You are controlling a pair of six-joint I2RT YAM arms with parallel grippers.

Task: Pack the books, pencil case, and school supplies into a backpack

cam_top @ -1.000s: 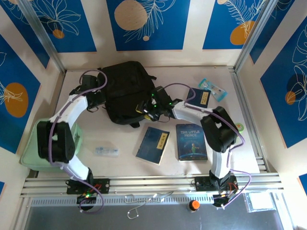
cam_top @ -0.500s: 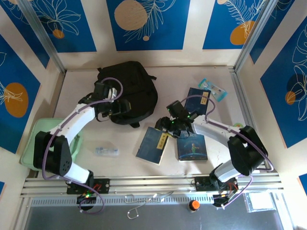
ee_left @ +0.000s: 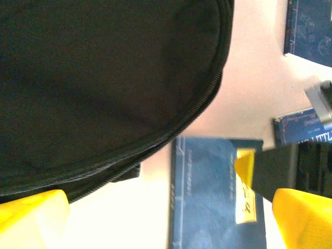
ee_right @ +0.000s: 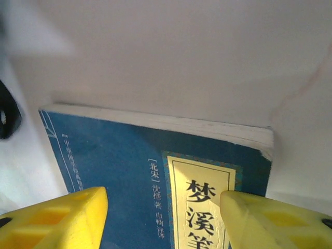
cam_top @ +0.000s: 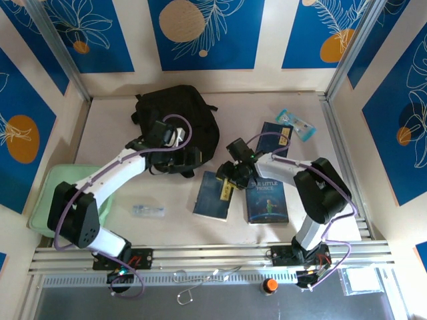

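At the left edge of the table the mint green case (cam_top: 40,208) lies partly under the left arm, and just right of it a small clear item (cam_top: 148,211) that we cannot identify lies on the near part of the table. Both are outside the bag. The backpack (cam_top: 177,113) lies flat at the far middle. Its zipper runs along the near rim in the left wrist view, and we cannot tell whether it is open.

The left gripper (cam_top: 192,159) hovers over that near rim with its jaws spread wide and empty. We judge it is placed there to lift or hold the bag's mouth.

Just right of it, near the bag's rim, a navy book (cam_top: 212,197) with a yellow label lies flat. The right gripper (ee_right: 163,218) points down over the book's far edge. Its fingers (ee_right: 57,218) stand partly apart on either side of the label and hold nothing. This looks to us like the approach for a pinch at that edge. We cannot say whether the tips touch the cover.

Further right lie The Little Prince (cam_top: 267,200) and, beyond it, the third book (cam_top: 275,137), both unpacked.
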